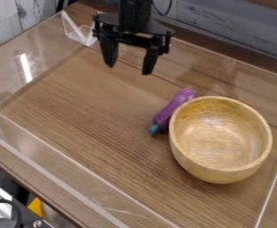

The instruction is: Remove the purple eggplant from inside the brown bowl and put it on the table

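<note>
The brown bowl (220,140) blocks the right part of the worktop (87,116), with the eggplant (173,110) filling the strip just beside its left rim. Left of these 2 things, a wide bare stretch runs toward the near edge. Low clear walls (60,185) bound that side.

the bowl (219,151) shows wood grain, its inside smooth with a soft sheen. the eggplant (174,106) looks like smooth, glossy plastic. my fingers (150,64) seem matt black, though they are small from here.
</note>
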Controlling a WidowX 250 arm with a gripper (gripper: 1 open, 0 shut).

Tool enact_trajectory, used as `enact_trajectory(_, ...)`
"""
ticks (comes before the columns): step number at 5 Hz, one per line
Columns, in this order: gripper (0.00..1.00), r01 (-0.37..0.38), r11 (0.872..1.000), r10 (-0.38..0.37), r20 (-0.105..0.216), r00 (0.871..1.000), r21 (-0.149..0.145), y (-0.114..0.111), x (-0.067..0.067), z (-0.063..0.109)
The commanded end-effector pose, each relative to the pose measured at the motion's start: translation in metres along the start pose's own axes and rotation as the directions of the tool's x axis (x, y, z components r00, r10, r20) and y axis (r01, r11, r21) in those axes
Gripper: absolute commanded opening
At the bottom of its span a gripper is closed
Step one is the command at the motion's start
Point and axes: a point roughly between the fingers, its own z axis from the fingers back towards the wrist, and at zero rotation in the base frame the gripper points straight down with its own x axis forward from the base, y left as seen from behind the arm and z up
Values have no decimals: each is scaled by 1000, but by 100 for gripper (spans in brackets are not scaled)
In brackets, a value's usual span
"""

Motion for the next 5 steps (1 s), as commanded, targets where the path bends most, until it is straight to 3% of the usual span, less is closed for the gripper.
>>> enact_trajectory(1, 100, -32, 999, 32, 59, 998, -11, -2, -6, 3)
enact_trajectory(3, 100, 116, 993, -113, 93, 989, -34, -9, -15, -15)
enact_trajectory(5, 100, 83, 996, -78, 120, 990, -32, 15, -14, -19)
